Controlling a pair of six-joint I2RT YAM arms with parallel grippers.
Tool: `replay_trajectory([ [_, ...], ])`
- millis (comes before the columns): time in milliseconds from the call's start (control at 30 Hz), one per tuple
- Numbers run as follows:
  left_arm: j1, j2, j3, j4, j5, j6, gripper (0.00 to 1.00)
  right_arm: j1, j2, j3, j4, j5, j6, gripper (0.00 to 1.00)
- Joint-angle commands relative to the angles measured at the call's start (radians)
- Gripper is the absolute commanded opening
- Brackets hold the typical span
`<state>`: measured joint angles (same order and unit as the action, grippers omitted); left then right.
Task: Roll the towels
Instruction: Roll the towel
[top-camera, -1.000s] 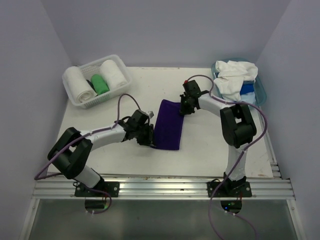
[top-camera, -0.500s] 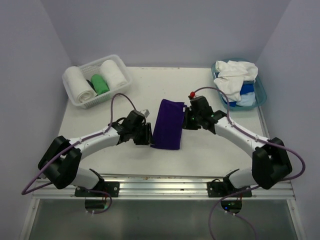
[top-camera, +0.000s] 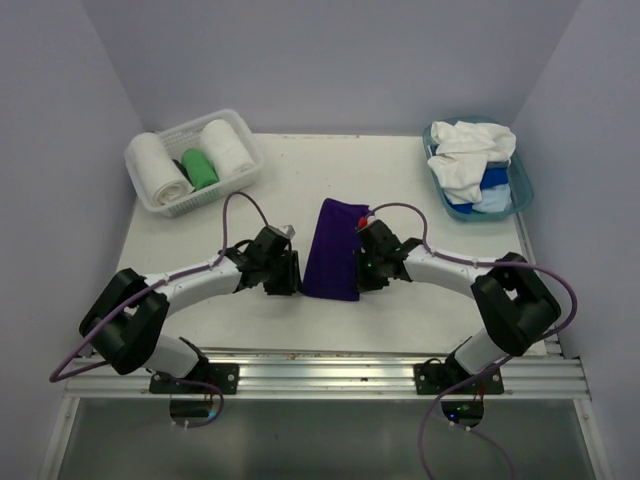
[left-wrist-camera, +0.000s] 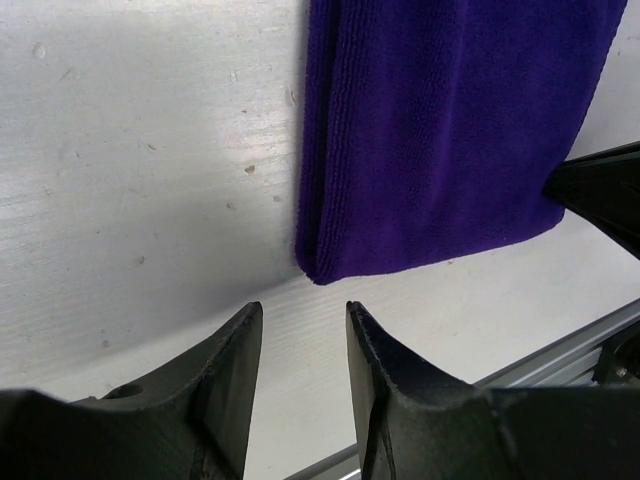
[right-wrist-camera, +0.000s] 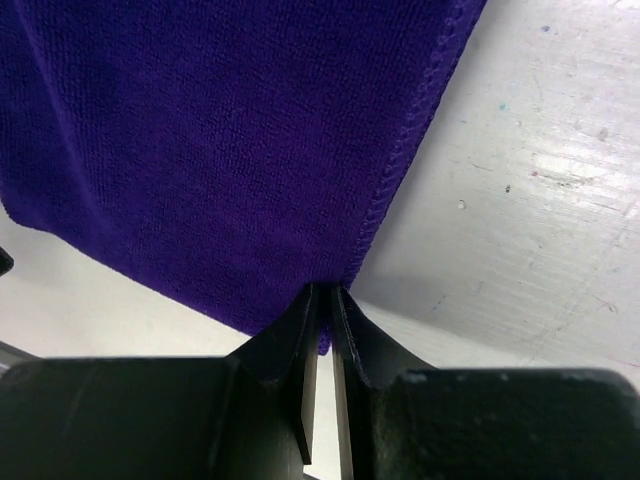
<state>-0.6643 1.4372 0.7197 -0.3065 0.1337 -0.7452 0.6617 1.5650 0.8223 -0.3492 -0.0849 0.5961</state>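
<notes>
Now folded flat mid-way across the table (top-camera: 430, 315), the purple towel (top-camera: 333, 255) lies between both arms: left gripper (left-wrist-camera: 302, 315) partly open just off one near corner, right gripper (right-wrist-camera: 322, 295) pinching the other. The soft, light, floppy cloth looks best taken by those near corners.

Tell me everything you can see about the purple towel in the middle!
The deep purple cloth towel looks soft and ribbed, with a stitched hem along one edge. It lies flat on the white table, folded into a long strip, with layers showing at its left edge. The right pincer, nearly shut, seems to pinch its near right corner. The open left pincer sits just short of its near left corner, not touching.
</notes>
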Motion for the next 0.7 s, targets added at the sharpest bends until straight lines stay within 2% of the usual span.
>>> replay_trajectory([
  [0, -0.006, 0.0, -0.011, 0.049, -0.02, -0.013, 0.43, 0.009, 0.001, 0.0, -0.002, 0.082, 0.011, 0.13],
  [233, -0.011, 0.052, 0.001, 0.089, 0.043, 0.007, 0.45, 0.016, -0.167, -0.041, -0.01, 0.108, 0.042, 0.17],
  [333, -0.012, 0.057, -0.006, 0.106, 0.05, 0.006, 0.43, 0.019, -0.221, -0.098, 0.025, 0.088, 0.073, 0.24],
  [367, -0.012, 0.064, -0.006, 0.109, 0.05, 0.006, 0.42, 0.021, -0.226, -0.11, 0.038, 0.073, 0.079, 0.33],
  [467, -0.012, 0.083, -0.003, 0.115, 0.058, 0.009, 0.39, 0.036, -0.215, -0.141, 0.068, 0.04, 0.091, 0.46],
  [533, -0.012, 0.095, -0.005, 0.124, 0.061, 0.009, 0.37, 0.045, -0.201, -0.149, 0.081, 0.04, 0.096, 0.48],
  [667, -0.012, 0.123, 0.0, 0.127, 0.061, 0.012, 0.27, 0.058, -0.181, -0.158, 0.128, 0.03, 0.102, 0.5],
])
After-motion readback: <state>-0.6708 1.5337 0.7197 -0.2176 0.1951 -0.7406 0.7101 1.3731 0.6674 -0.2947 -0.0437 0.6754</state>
